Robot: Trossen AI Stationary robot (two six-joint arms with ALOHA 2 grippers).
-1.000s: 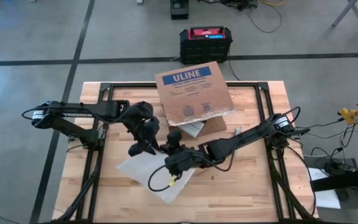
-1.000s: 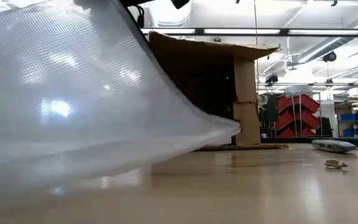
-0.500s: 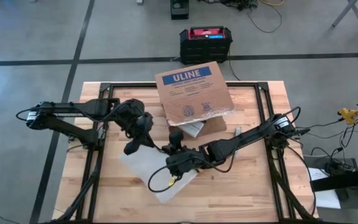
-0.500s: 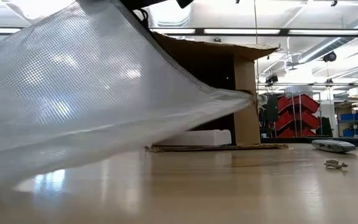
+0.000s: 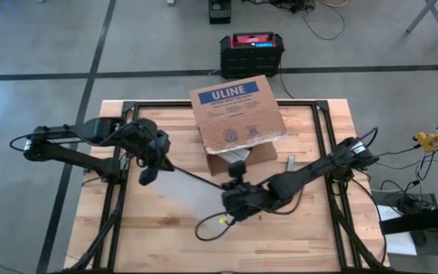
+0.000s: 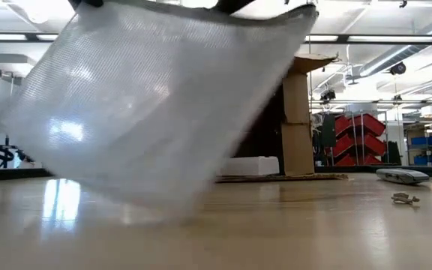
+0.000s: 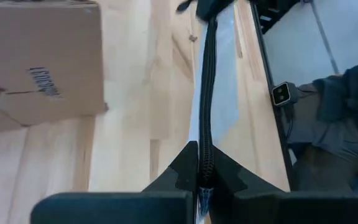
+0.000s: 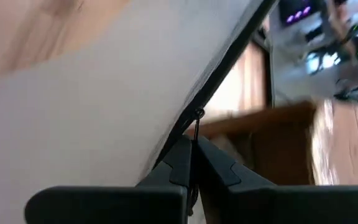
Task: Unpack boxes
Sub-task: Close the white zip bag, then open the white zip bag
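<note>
**Bag stretched between both grippers, box behind**

High view: the cardboard box [image 5: 237,114] is seen at the desk's [image 5: 310,228] far edge, beyond both grippers. The left gripper [image 5: 147,173] and right gripper [image 5: 236,169] are each clenched on the clear bag [image 5: 192,190].

Low view: the bag hangs before the box.

Wrist views: both jaws are pinched on the bag's dark edge.

Even indoor light, sharp from above, soft and smeared close to the lenses.

Ceiling strip lights behind the cardboard box [image 6: 298,112] glare white in the low view and gleam in streaks on the table [image 6: 291,225] in front of it. The clear bag [image 6: 156,97] beside the box is motion-blurred and catches bright patches (its mesh texture still reads). The right wrist view is strongly out of focus; the high view is evenly lit, with faint shadows under the box.
</note>
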